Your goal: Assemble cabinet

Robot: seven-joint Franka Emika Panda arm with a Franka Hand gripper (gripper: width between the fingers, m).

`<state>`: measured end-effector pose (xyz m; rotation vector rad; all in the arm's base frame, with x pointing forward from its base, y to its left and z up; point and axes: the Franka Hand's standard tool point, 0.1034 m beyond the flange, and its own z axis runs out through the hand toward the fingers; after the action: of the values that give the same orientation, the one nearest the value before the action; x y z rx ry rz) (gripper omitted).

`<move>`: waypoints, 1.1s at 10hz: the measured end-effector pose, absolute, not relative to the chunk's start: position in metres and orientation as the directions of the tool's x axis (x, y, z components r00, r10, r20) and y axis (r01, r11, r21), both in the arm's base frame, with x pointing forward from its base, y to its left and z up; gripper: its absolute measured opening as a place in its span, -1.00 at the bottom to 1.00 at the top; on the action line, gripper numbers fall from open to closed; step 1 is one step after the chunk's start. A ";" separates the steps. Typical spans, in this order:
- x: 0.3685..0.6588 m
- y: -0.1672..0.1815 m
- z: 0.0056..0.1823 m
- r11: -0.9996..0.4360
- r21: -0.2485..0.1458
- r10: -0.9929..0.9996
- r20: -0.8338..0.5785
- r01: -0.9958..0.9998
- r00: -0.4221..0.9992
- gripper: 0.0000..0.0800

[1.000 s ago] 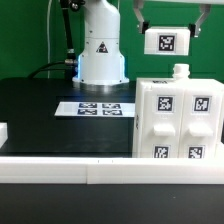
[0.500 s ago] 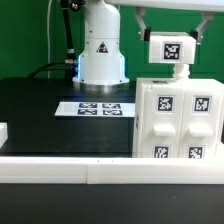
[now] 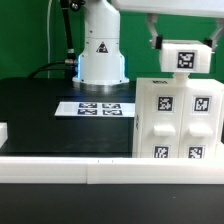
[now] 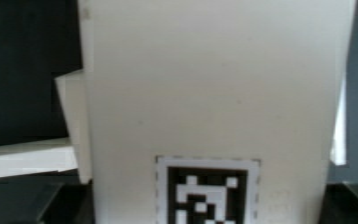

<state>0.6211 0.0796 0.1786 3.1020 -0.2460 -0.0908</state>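
Gripper (image 3: 186,47) is clamped on a tagged white panel (image 3: 187,58) above the cabinet (image 3: 175,115). Lowered off-line (alignment hard to judge), it could jam or slip.

Claw (image 3: 185,44): one, mine.
Arm (image 3: 100,45): one, also mine.
White panel (image 3: 185,58) in my grip: one.
Cabinet (image 3: 178,125): one.
Tags (image 3: 165,101) on the cabinet's near face: four that I can see.
Tags on the white panel: two that I can see.
Marker board (image 3: 95,107): one; it has four tags.
Small white piece (image 3: 3,130) at the exterior view's left edge: one.
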 end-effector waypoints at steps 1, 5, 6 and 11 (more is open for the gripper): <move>0.621 0.083 0.179 -0.988 0.033 -0.156 -0.054 -0.154 0.986 0.40; 0.615 0.074 0.176 -0.986 0.031 -0.167 -0.040 -0.166 0.985 0.40; 0.608 0.072 0.172 -0.985 0.034 -0.171 -0.051 -0.169 0.984 0.40; 0.610 0.075 0.167 -0.984 0.026 -0.177 -0.019 -0.176 0.984 0.40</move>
<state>0.6099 0.0745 0.1667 3.1049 -0.2759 -0.0334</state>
